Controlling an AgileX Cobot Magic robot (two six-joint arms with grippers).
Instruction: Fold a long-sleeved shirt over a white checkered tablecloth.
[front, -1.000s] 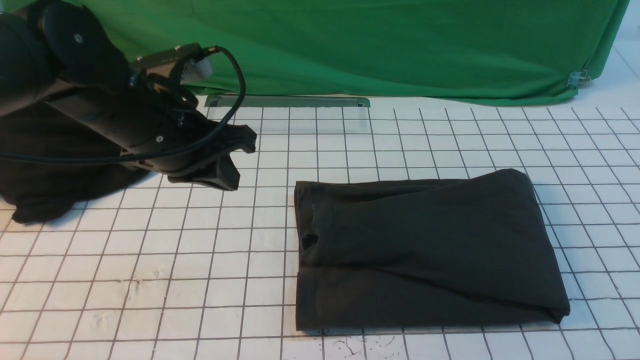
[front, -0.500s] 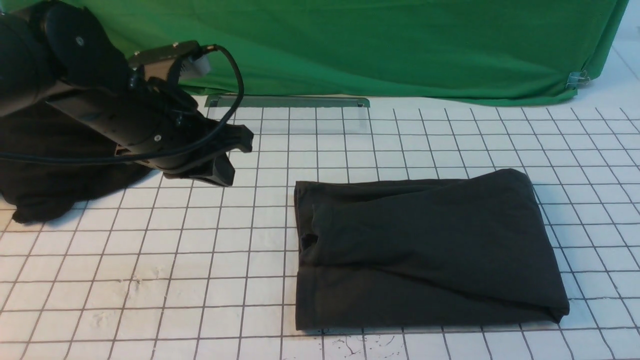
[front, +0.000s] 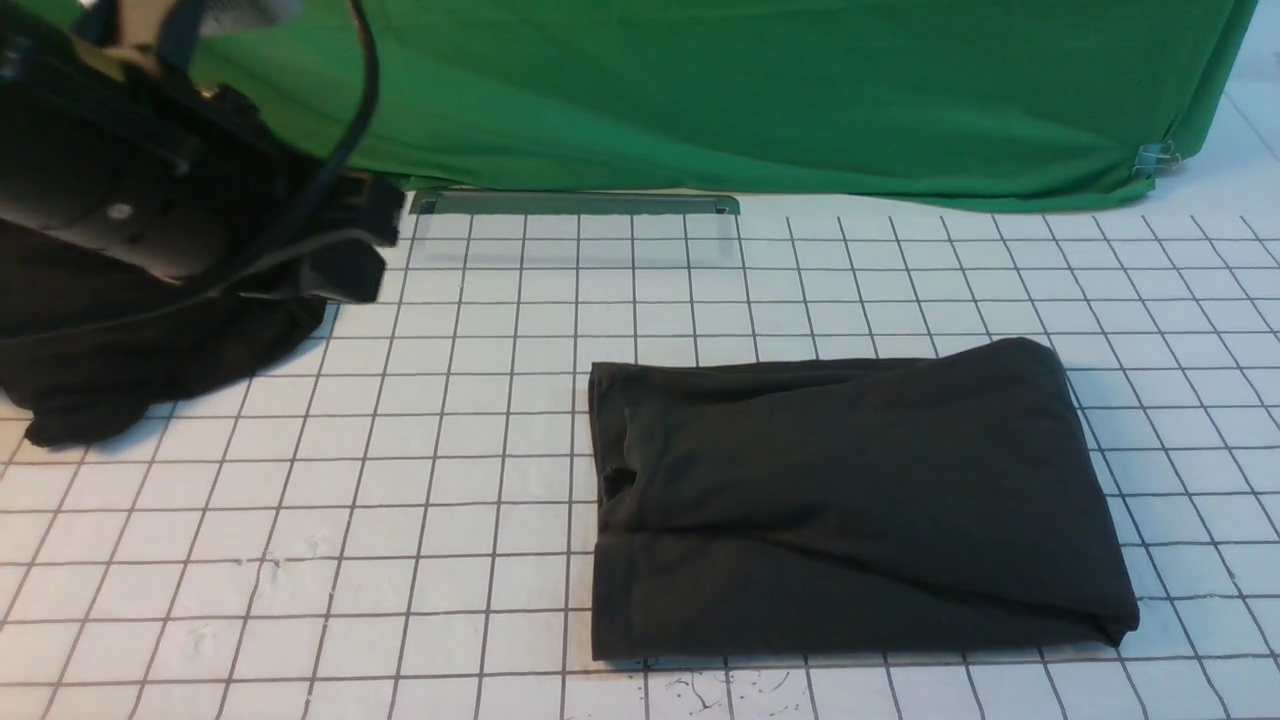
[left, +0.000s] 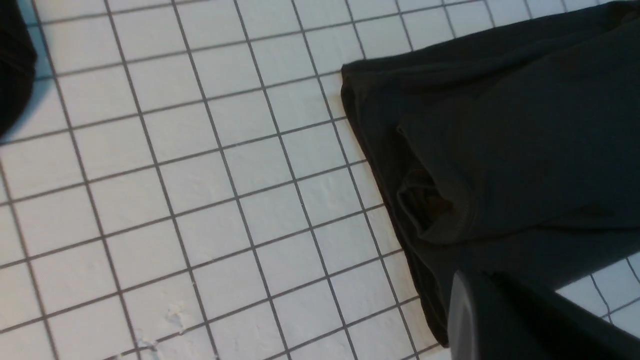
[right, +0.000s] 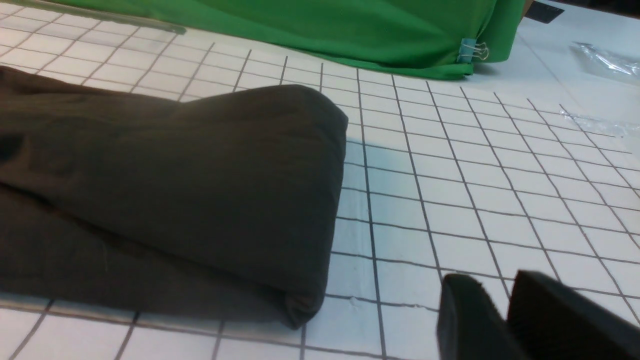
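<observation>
shirt: we see the long-sleeved shirt (front: 850, 500) already folded into a thick rectangular bundle, lying flat on the white checkered tablecloth (front: 400, 480) at about 4 o'clock from the middle of the counter in the front view.
long axis: the bundle runs 9 o'clock to 3 o'clock across the front view; its open layered end, with a curled opening, faces 9 o'clock, and its rounded fold faces 3 o'clock.
left fingers: we judge the left gripper (front: 345, 265) pressed together and holding nothing; it hangs above the cloth at about 10 o'clock, well apart from the bundle, which lies toward 4 o'clock from it.
right fingers: the right gripper (right: 505, 320) shows only in its own wrist view, held well above the table, just beside the bundle's rounded fold; a narrow gap runs between its two fingers, and nothing is pinched, but we cannot tell how far they are parted.
nearer arm: the right, we judge, since its fingers sit by the 3 o'clock end while the left is far off.
other cloth: a deeper-black lumpy cloth (front: 150, 370) lies at 9 o'clock, partly under the left arm, apart from the bundle.
backdrop: a green fabric sheet (front: 750, 100) hangs at 12 o'clock.
stage: the folding looks finished or nearly so; both grippers are clear of the shirt.
</observation>
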